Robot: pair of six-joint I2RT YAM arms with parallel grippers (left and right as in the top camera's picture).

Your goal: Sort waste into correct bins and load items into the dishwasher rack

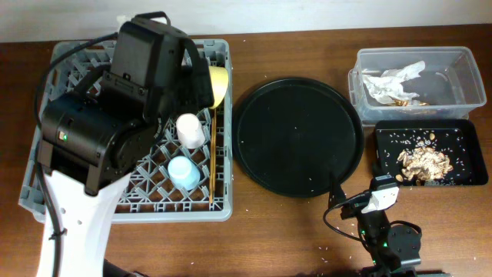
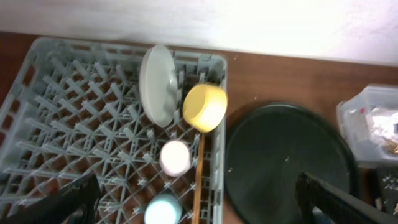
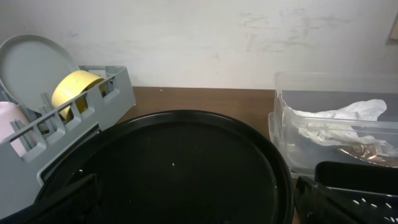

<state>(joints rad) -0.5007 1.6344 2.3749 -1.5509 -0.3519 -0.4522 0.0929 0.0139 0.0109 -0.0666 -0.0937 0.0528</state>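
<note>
The grey dishwasher rack (image 1: 138,209) sits at the left. It holds the upright plate (image 2: 157,84), the yellow bowl (image 2: 205,107), the pink cup (image 1: 190,129), the light blue cup (image 1: 184,172) and the chopsticks (image 1: 213,154) along its right side. My left gripper (image 2: 196,208) is open and empty above the rack. My right gripper (image 3: 199,199) is open and empty low over the near edge of the round black tray (image 1: 298,137). The clear tub (image 1: 461,73) holds a white napkin (image 1: 392,81) and a gold wrapper (image 1: 403,100). The shallow black tray (image 1: 461,131) holds food scraps (image 1: 425,161).
The left arm's body (image 1: 123,100) covers much of the rack in the overhead view and hides the plate there. A few crumbs lie on the round black tray and on the wood by the right arm's base (image 1: 384,238). A white wall runs along the back.
</note>
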